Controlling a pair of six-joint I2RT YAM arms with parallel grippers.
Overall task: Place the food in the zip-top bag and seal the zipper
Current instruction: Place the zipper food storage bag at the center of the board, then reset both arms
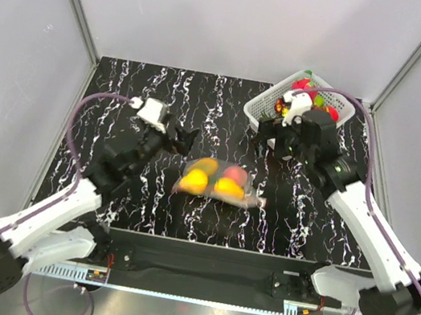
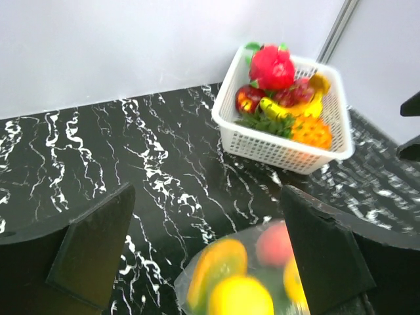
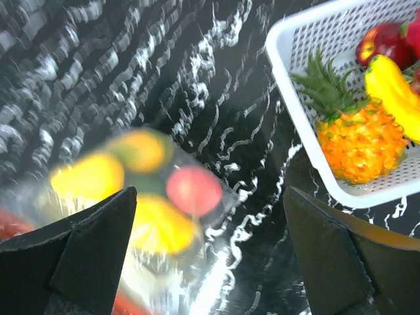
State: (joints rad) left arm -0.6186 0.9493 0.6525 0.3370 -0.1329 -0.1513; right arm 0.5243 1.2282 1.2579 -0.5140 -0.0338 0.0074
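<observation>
Both released, left hand (image 1: 184, 138), right hand (image 1: 272, 147), zip-top bag (image 1: 217, 194) of food (image 1: 195, 180) between them, untouched.

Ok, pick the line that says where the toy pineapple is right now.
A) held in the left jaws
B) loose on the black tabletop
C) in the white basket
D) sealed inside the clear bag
C: in the right wrist view the pineapple lies inside the white basket beside other fruit, while the zip-top bag holds rounder yellow, orange and red pieces.
</observation>
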